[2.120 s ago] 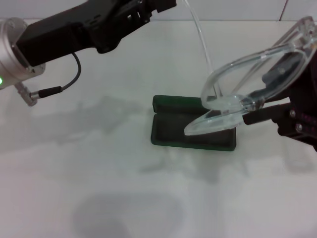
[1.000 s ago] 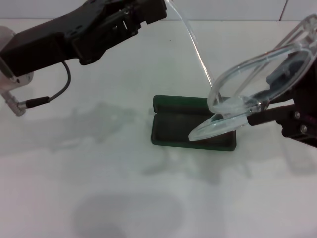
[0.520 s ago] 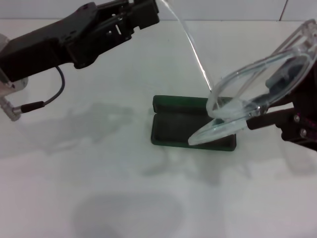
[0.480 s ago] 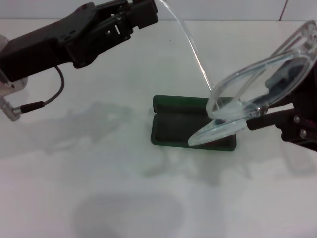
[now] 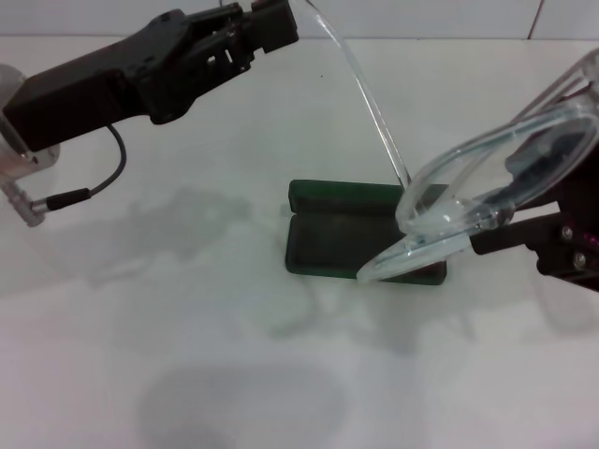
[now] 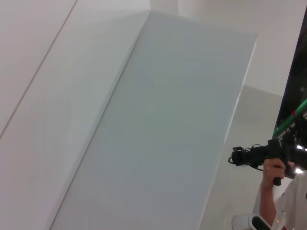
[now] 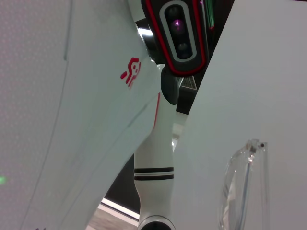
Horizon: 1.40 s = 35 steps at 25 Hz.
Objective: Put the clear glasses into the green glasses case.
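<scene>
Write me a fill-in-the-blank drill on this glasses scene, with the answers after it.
1. The green glasses case lies ___ on the table.
2. The clear glasses hang ___ the case, not in it.
3. The right gripper holds the glasses' ___.
4. The left gripper is closing on one ___ arm's tip.

Answers: open; above; frame; temple

The left claw [image 5: 281, 23], partly open at one temple tip, has drawn back slightly. The right claw [image 5: 524, 220] has kept the glasses [image 5: 487, 178] at the same height, lenses over the case [image 5: 328, 238] beneath.
</scene>
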Tool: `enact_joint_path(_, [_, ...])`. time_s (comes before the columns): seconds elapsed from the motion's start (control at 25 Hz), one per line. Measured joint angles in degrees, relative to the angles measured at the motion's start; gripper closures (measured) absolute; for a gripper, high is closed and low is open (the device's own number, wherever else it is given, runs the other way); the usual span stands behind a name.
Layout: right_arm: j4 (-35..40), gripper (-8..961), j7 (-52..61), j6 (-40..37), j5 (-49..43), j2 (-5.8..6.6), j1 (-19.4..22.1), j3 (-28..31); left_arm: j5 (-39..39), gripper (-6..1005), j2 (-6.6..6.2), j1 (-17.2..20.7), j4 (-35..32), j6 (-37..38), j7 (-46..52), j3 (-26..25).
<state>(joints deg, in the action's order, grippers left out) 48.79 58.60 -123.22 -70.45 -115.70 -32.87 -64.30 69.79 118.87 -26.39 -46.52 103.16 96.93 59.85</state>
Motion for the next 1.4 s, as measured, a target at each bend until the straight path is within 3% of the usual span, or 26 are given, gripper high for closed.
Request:
enact_joint_path(0.28, [-0.1,904,-0.1,0.0,0.1,0.04,0.2,-0.1,-3.0,838,0.51,-0.5,0.0,-0.3,0.0,0.2])
enact_joint_path(0.36, [-0.1,904,-0.1,0.0,0.1,0.04,0.2,-0.1,-3.2,951,0.58,-0.8,-0.1,-0.1,0.2,0.5])
enact_joint_path(1.4, [-0.6,903,-0.4,0.1,0.1,0.03,0.7,0.0,-7.1,967,0.78,-2.6,-0.5,4.7,0.2,5.3])
